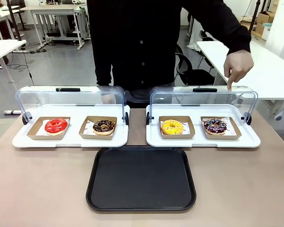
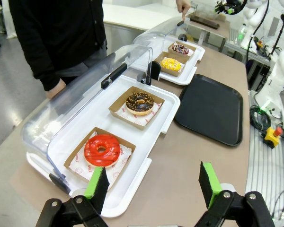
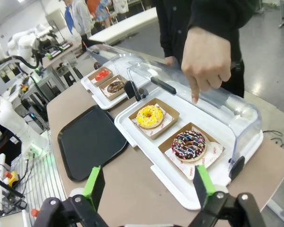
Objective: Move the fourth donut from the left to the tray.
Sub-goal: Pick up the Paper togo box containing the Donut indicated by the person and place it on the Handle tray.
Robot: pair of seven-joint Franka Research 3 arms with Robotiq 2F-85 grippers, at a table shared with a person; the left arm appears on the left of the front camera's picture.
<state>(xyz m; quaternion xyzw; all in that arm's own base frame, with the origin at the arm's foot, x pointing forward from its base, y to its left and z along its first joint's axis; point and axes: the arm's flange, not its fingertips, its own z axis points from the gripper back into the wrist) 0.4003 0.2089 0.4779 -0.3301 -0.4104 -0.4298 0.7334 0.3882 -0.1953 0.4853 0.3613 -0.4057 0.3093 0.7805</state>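
Nearest the front camera lies the tray (image 1: 141,178), flat on the brown counter (image 1: 33,189) with its long side toward the robot. Just beyond it two white display trays stand side by side, each with its clear lid swung up and back. On the right display tray (image 1: 203,143) the fourth donut (image 1: 215,126) sits in its brown cardboard holder (image 1: 235,133) on white paper, at the right-hand end of the row. It is well apart from the tray and just beside the yellow donut (image 1: 172,126) to its left. The left display tray (image 1: 71,141) carries a red donut (image 1: 56,126) and a chocolate donut with pale specks (image 1: 104,126).

A person in a dark top stands at the far side. One hand (image 1: 237,66) points down with the index fingertip at the top edge of the raised lid (image 1: 203,97), above the fourth donut (the right wrist view shows the finger right over it).

The left fingers (image 2: 94,184) are spread wide with nothing between them, hanging above the counter near the red donut's end. The right fingers (image 3: 202,184) are likewise wide apart and hold nothing, hovering short of the counter's edge by the fourth donut.
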